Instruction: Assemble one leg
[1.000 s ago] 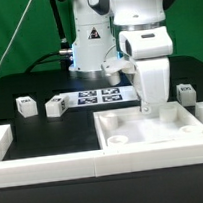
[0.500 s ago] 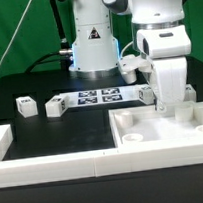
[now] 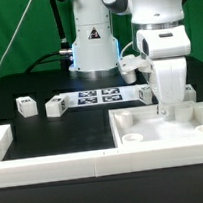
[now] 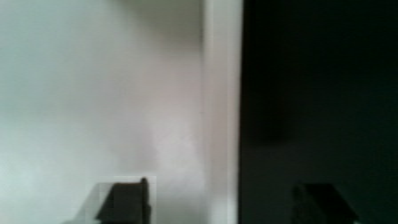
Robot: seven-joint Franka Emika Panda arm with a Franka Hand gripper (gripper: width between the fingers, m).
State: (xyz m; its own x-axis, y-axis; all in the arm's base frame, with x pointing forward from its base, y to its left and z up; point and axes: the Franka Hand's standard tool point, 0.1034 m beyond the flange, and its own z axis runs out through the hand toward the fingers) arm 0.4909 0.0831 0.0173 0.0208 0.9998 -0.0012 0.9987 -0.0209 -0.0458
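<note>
Two legs, small white blocks with marker tags, lie on the black table at the exterior view's left [image 3: 27, 107] [image 3: 56, 106]. A third look-alike block [image 3: 135, 93] shows partly behind the arm. My gripper [image 3: 165, 109] is lowered onto the far rim of the large white square tray-like piece [image 3: 141, 119]. In the wrist view my gripper [image 4: 222, 203] has its dark fingertips [image 4: 125, 200] wide apart, one over the white piece [image 4: 89, 90] and one over the black table. The jaws stand open with the rim edge between them, and they hold no leg.
The marker board [image 3: 97, 95] lies in front of the robot base. A white raised fence [image 3: 56, 170] runs along the table's front, with an end block at the exterior view's left [image 3: 1, 141]. Another white block [image 3: 190, 90] shows beside the arm at the right.
Between one second and half a second ago my gripper and the tray-like piece shifted together toward the exterior view's right. Since then my gripper's fingers have opened.
</note>
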